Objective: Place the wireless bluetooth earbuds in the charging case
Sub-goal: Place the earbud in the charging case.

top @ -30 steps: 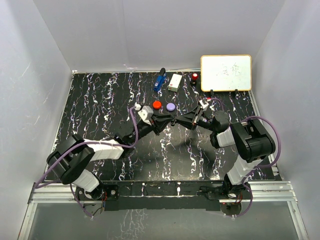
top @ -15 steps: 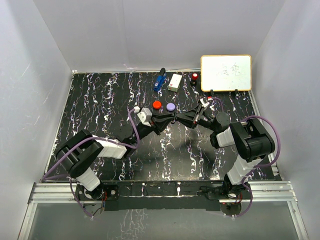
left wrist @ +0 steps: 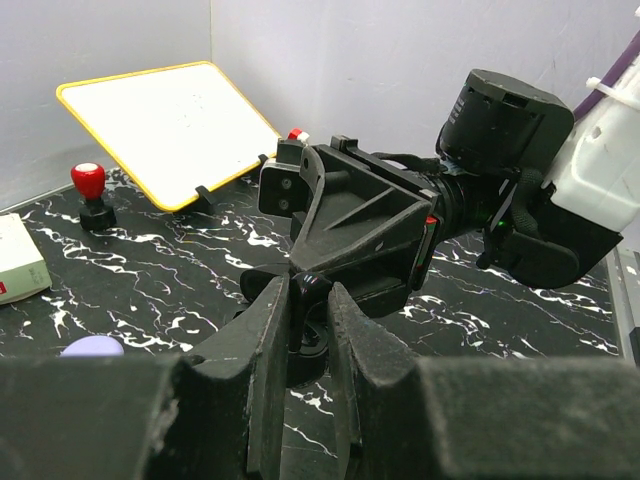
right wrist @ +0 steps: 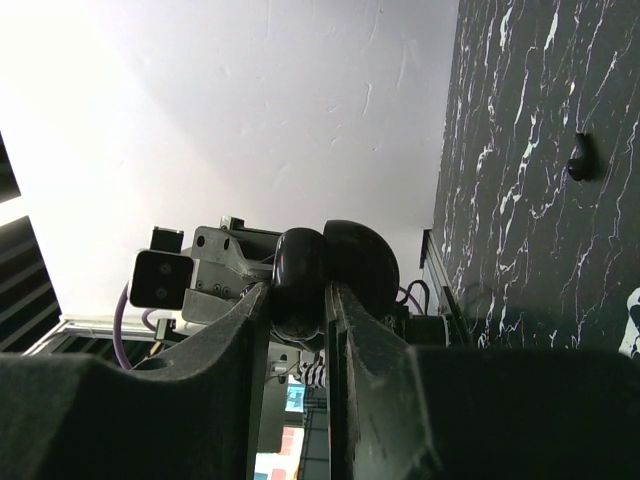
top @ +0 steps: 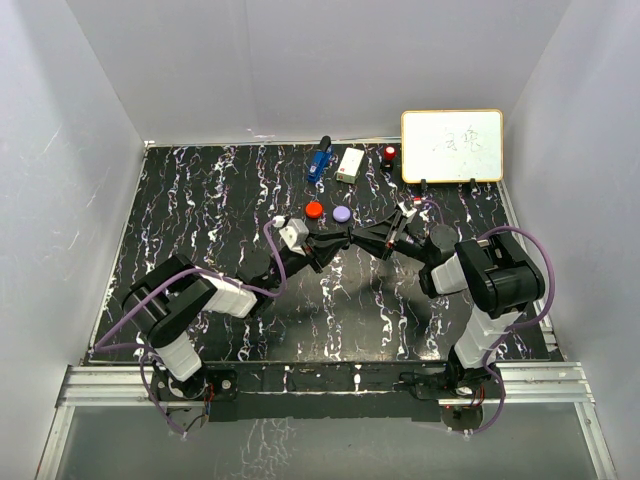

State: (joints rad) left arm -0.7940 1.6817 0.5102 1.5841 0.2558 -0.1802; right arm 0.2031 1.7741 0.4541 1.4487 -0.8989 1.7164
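Left gripper (left wrist: 307,300): fingers pinched close on a small glossy black earbud (left wrist: 308,285); whether it sits in the case cannot be told.
Right gripper (right wrist: 297,295): clamped on the round black charging case (right wrist: 299,262), tip to tip with the left gripper.
Loose earbud (right wrist: 578,157): black, lying on the table (top: 200,220) well apart from the right gripper.
Beyond fingertips: red case (top: 314,210) and lavender case (top: 342,214), near.
Far edge: whiteboard (top: 452,146), red stamp (top: 389,154).
Open room: widest stretch of table lies left of the left gripper.
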